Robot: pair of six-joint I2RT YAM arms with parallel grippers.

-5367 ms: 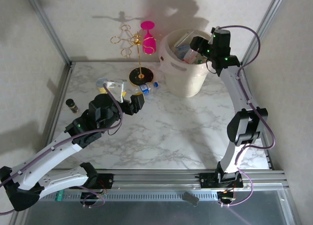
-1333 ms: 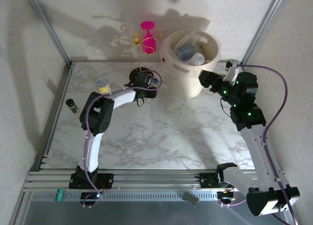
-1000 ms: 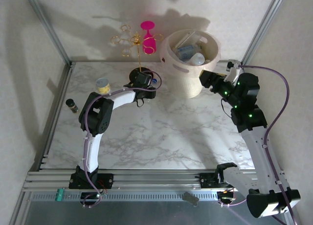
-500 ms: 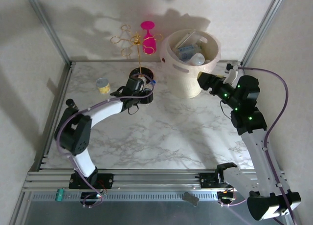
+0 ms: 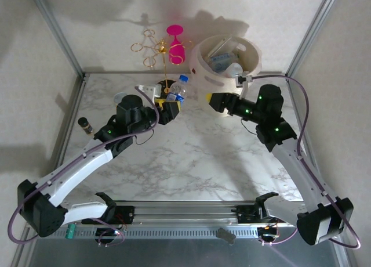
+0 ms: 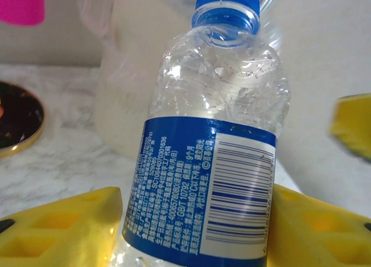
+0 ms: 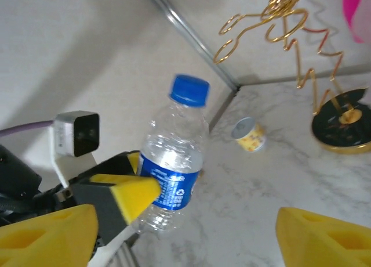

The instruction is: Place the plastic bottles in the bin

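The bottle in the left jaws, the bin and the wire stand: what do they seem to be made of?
Bottle: thin clear plastic, glossy; its wall shows crinkled highlights, under a blue cap.
Bin: probably plastic, cream, dull, its wall letting some light through.
Stand: likely metal; shiny gold wire on a dark, gold-rimmed round base.

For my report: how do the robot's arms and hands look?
The left arm and right arm have white links, black joints with green lights and a purple cable. The left hand and right hand are black with yellow fingers.
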